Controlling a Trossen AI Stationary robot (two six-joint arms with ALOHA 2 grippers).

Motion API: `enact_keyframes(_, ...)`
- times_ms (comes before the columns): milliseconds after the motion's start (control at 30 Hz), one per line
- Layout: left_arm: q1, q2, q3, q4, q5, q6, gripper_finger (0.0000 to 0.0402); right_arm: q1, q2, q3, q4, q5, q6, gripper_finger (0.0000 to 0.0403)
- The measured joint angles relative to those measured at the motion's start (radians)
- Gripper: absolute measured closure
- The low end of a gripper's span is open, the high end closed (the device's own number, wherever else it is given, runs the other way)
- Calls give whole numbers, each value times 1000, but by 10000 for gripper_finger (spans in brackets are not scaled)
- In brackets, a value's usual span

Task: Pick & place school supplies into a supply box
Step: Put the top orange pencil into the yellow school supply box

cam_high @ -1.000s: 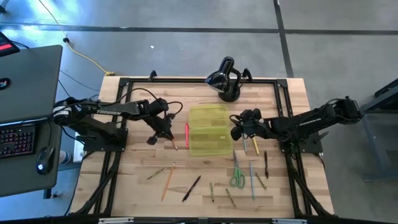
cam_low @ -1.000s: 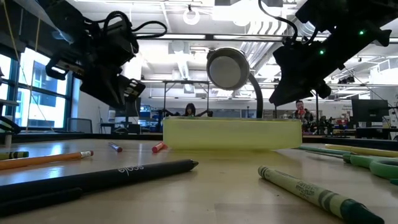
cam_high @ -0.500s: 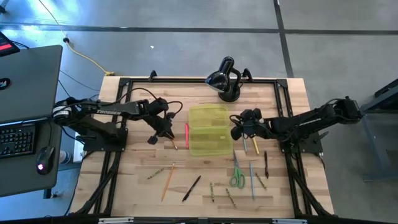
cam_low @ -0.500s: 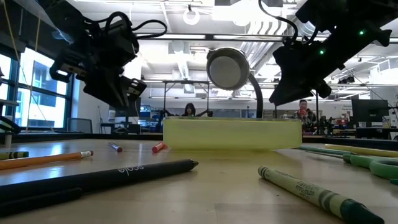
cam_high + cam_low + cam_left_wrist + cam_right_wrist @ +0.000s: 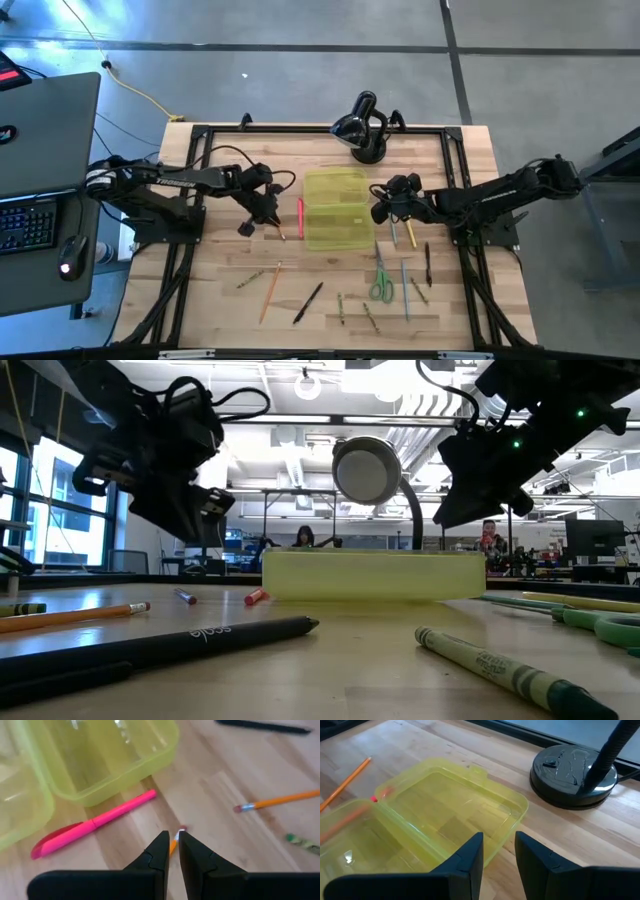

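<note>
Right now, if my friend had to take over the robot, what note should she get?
Left gripper: raised above the table left of the supply box, fingers nearly together, a pencil's orange shaft and eraser tip showing just past them; whether it is gripped, I cannot tell.
Right gripper: hovering at the box's right edge, open, empty.
Supply box: open, nothing visible inside.
Pink pen lies beside the box's left side. Scissors, orange pencil, black pen and the rest lie loose on the table.
Done: nothing boxed yet.
Left: everything.
</note>
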Motion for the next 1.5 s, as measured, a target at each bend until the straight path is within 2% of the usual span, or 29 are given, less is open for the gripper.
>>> enact_keyframes(133, -30, 0, 0, -2, -98, -15, 327, 0, 0, 0, 0, -7, -5, 311)
enact_keyframes(600, -40, 0, 0, 51, -47, -19, 327, 0, 0, 0, 0, -23, -7, 311)
enact_keyframes(1000, -40, 0, 0, 76, -61, -23, 327, 0, 0, 0, 0, -177, -7, 311)
enact_keyframes(1233, -40, -1, 0, 112, -45, -81, 328, 0, 0, 0, 0, -256, -7, 311)
enact_keyframes(1367, -40, -1, 0, 80, -89, -83, 327, 0, 0, 0, 0, -280, -7, 311)
enact_keyframes(1500, -40, -1, 0, 121, -120, -90, 327, 0, 0, 0, 1, -280, -7, 311)
